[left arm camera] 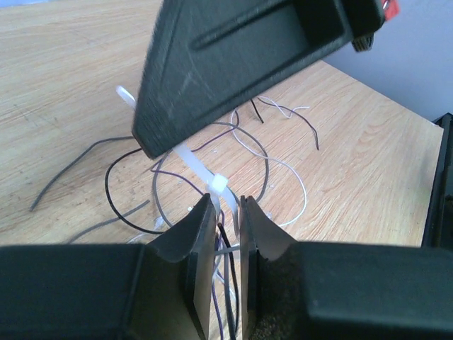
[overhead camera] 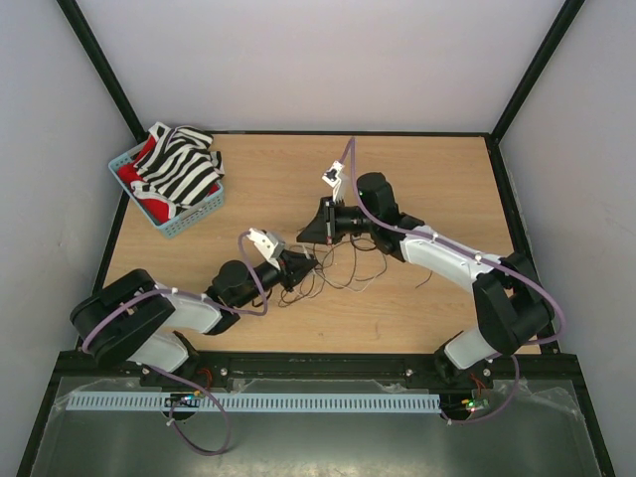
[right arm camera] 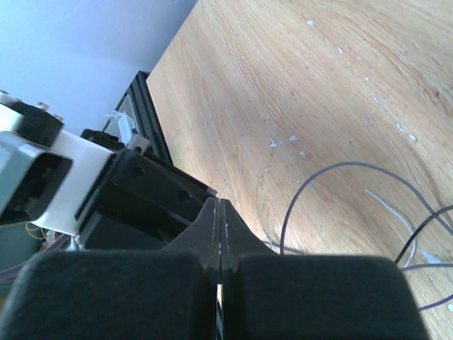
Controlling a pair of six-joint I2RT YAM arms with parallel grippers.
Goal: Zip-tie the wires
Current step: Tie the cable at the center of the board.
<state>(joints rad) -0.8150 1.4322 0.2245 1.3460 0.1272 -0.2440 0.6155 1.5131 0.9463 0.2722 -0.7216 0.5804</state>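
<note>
Dark and pale wires (overhead camera: 340, 266) are spread in a loose tangle on the middle of the wooden table (overhead camera: 427, 179), between the two arms. A white zip tie (left arm camera: 218, 184) is seen in the left wrist view, its head sitting just above the tips of the left gripper (left arm camera: 225, 207). Those jaws are drawn nearly together, with several wires and the tie's strap pinched between them. The strap is led up and away beneath the right gripper (right arm camera: 219, 205), whose jaws are pressed fully together; whether the strap is caught in them cannot be told. Near the far left corner, a blue basket (overhead camera: 189, 221) is filled with striped cloth (overhead camera: 184, 164).
</note>
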